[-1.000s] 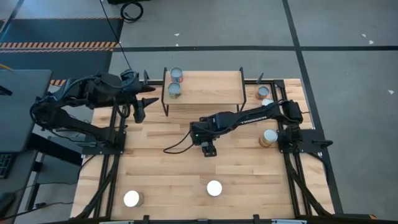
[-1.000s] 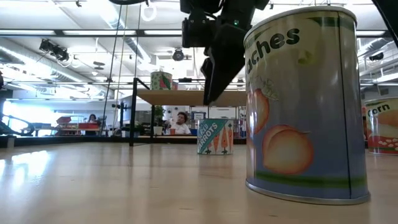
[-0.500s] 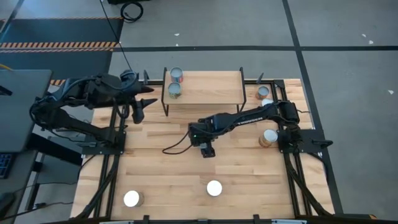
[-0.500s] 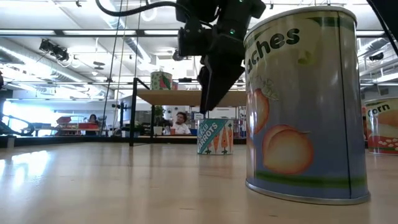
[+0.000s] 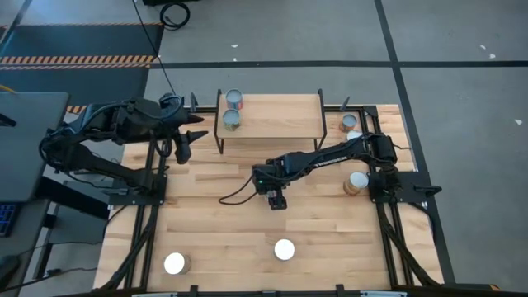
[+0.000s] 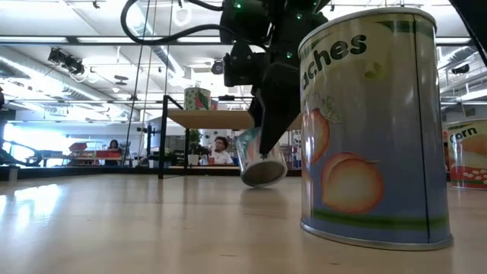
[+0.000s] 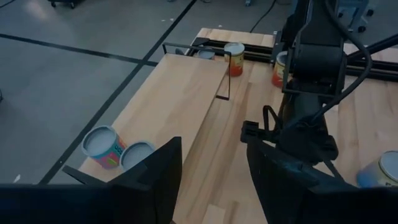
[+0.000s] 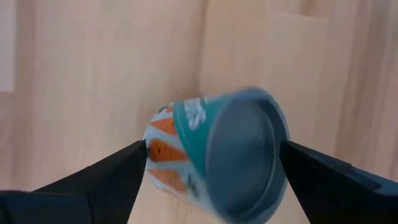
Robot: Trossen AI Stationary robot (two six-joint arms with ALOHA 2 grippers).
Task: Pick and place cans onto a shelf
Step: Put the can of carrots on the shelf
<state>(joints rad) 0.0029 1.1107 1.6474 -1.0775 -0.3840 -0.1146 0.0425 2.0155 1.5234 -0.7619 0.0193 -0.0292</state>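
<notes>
Cans: I count eight. Two stand side by side on the left end of the shelf point(image 5: 276, 115), one point(image 5: 233, 100) at its back edge and one point(image 5: 232, 120) at its front edge. Three stand off the shelf's right end: one point(image 5: 349, 123) just past its legs, a second point(image 5: 355, 136) touching or nearly touching it, and a third point(image 5: 357, 181) farther forward by my right arm's base. Two white-lidded ones stand well in front of the shelf at the near edge of the tabletop point(image 5: 214, 223): one point(image 5: 174, 263) toward the left, and the peach can point(image 5: 285, 249) about opposite the shelf's middle.

The eighth is the carrot can point(image 6: 261, 164), on the tabletop in front of the shelf's middle. It is tipped over at an angle, its bottom rim turned up toward the low camera. It sits directly under my right end effector point(image 5: 277, 200), between my two fingers, which stand wide apart on either side of it. One fingertip point(image 8: 134, 158) reaches the edge of its label. I cannot tell whether either finger presses on it.

There is one shelf and one tabletop.

My left end effector point(image 5: 183, 148) hangs just off the shelf's left end, fingers apart, with nothing between them.
</notes>
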